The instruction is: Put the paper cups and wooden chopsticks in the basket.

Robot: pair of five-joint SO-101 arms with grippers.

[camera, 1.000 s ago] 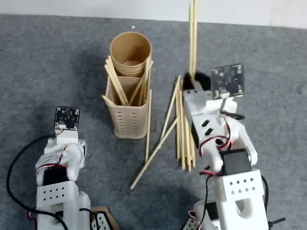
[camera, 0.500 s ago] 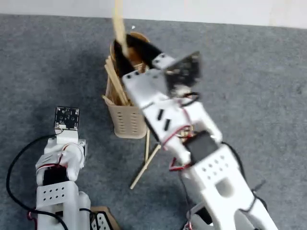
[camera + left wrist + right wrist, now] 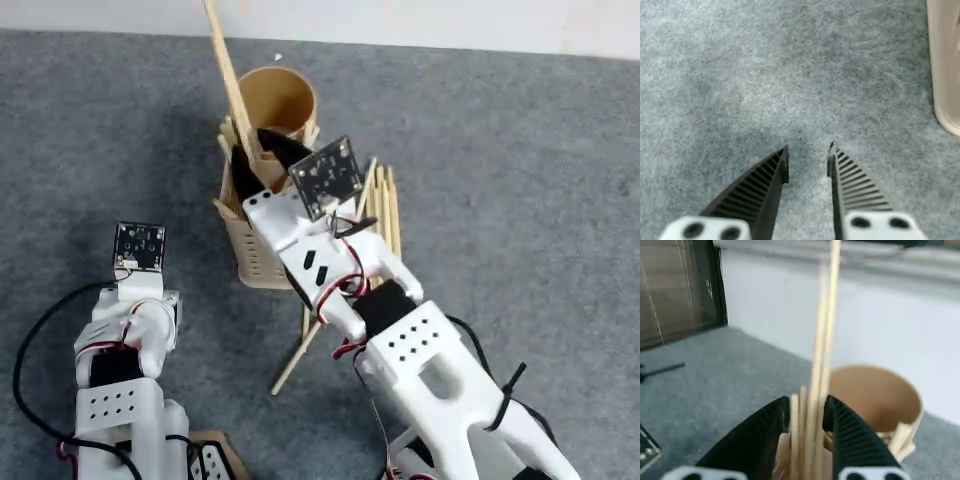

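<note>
**Right arm over basket, grip loosening**

My right gripper (image 3: 262,160) is loosening around a few wooden chopsticks (image 3: 225,70). They're tilted, with their lower ends at the mouth of the basket (image 3: 262,262), just near of the paper cups (image 3: 275,100) in its far end.

Risk: if I let go at this tilt, the tips could snag the sticks already inside and spill out.

Loose chopsticks (image 3: 385,205) lie on the right. A second ago I was over that pile, and I've since swung left. My left gripper (image 3: 807,155) is released, idle and unchanged.

Left arm (image 3: 122,350), right arm (image 3: 420,350): white shells, wearing black ribbed fingers (image 3: 765,190), trailing red-and-black cables (image 3: 18,372), carrying wrist circuit boards (image 3: 139,246).
</note>
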